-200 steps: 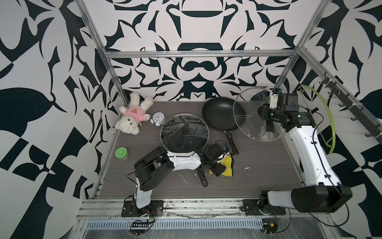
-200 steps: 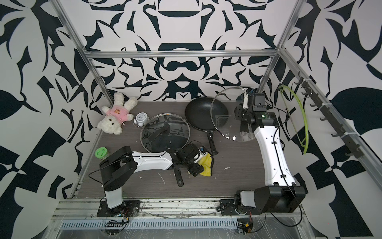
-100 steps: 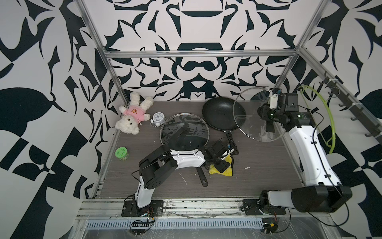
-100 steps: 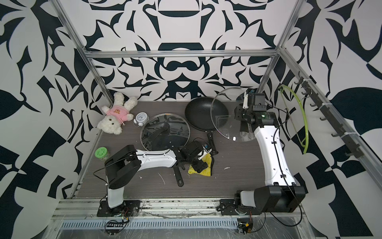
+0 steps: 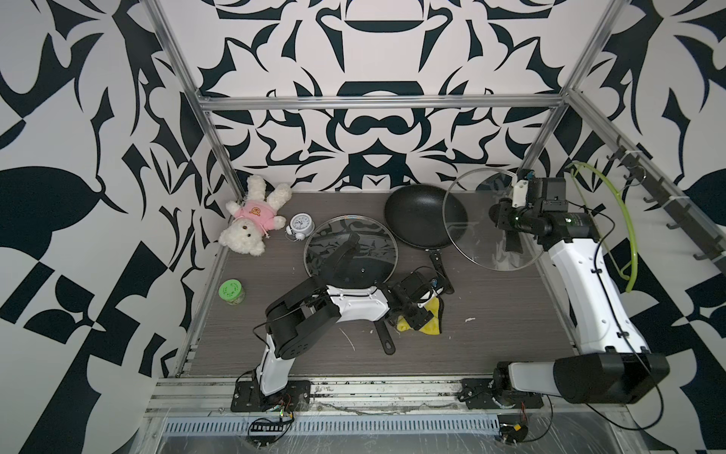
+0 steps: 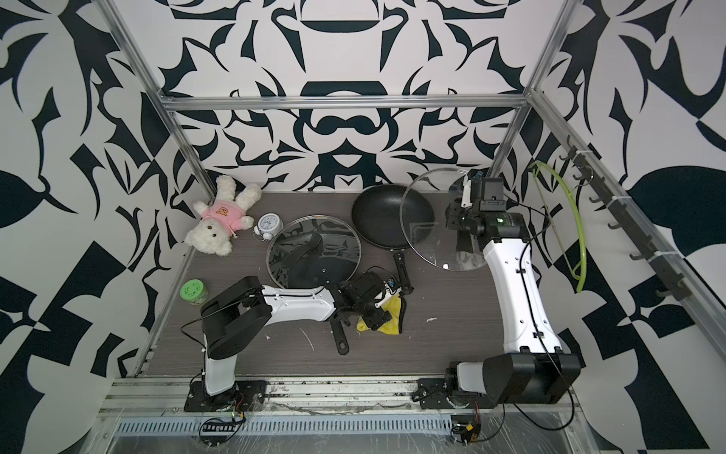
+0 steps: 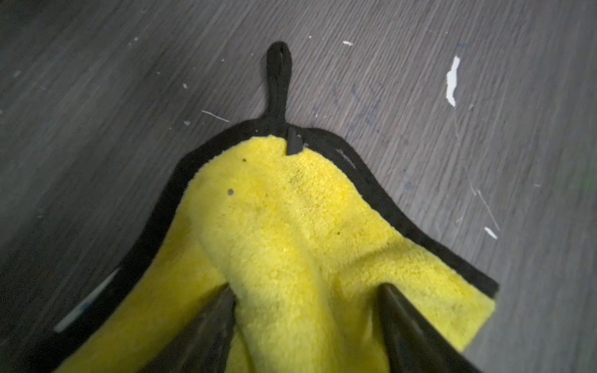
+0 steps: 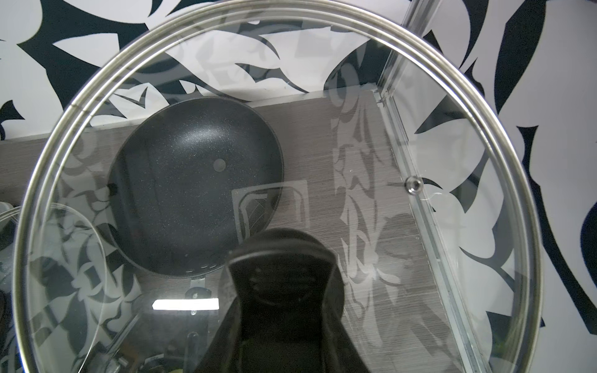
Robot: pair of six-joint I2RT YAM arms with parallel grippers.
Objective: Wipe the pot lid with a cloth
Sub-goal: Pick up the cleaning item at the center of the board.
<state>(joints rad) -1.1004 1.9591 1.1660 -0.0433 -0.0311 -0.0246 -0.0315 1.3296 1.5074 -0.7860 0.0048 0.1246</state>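
The right gripper (image 5: 506,218) holds the raised lid (image 5: 491,220) by its handle. The left gripper (image 7: 303,319) straddles a fold of cloth (image 7: 290,232), fingers apart; pan handle (image 5: 383,336) at nine o'clock. Wrist hides the cloth's far left part.

Yellow cloth (image 7: 290,232), black trim; grey woodgrain table (image 7: 97,80).

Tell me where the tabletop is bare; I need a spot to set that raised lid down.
Bare wood lies between the yellow cloth and the right arm, under the raised lid. Another patch sits between the green jar and the front rail. The middle is crowded: flat lid, black pan, left end effector.
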